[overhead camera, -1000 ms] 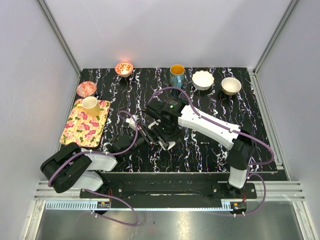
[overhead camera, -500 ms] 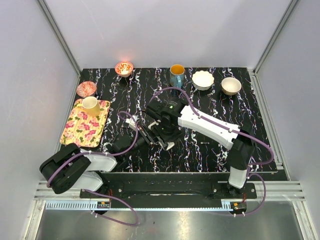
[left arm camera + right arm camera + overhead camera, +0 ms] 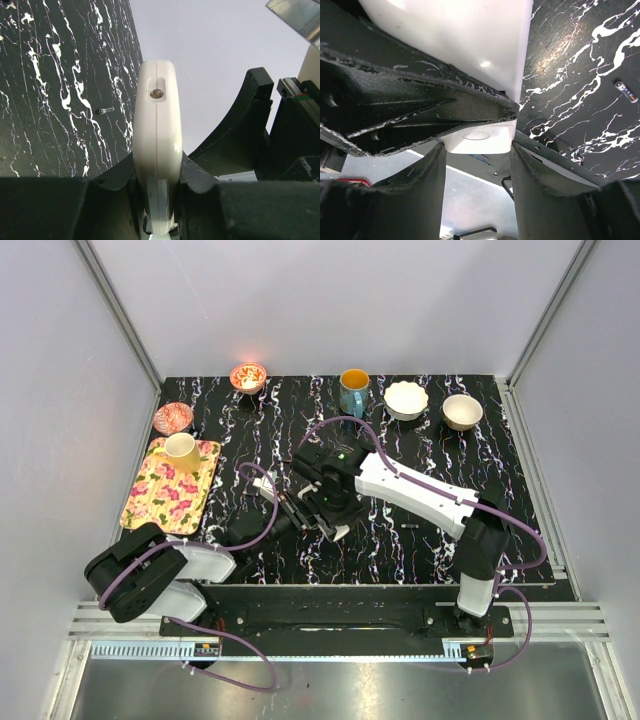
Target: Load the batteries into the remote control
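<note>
Clenching the left gripper (image 3: 157, 172) on the white remote control (image 3: 156, 125), holding it edge-on over the middle of the black table (image 3: 50, 100). Grasping the same remote with the right gripper (image 3: 476, 145) too. Leaving one battery (image 3: 625, 92) lying loose on the table.
</note>
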`<state>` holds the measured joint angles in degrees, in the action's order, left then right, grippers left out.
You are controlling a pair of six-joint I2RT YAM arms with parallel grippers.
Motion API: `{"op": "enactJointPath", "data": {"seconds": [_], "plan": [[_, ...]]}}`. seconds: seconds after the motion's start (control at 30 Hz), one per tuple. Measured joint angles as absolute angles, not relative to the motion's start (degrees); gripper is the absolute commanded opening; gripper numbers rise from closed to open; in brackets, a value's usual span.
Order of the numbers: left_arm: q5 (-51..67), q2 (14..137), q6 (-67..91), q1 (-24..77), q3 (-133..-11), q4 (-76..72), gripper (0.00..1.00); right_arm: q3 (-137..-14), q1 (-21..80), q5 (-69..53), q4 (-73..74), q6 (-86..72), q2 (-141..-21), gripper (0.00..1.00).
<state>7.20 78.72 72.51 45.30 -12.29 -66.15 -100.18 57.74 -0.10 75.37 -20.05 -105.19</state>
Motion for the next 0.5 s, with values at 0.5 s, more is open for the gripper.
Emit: {"op": "enactJointPath", "data": {"seconds": [0.5], "plan": [[8.56,82.3,76.55,45.39,-12.38,-70.43,0.0,-101.78,56.73,-0.78,77.47,-20.01,-105.19,0.0]]}}
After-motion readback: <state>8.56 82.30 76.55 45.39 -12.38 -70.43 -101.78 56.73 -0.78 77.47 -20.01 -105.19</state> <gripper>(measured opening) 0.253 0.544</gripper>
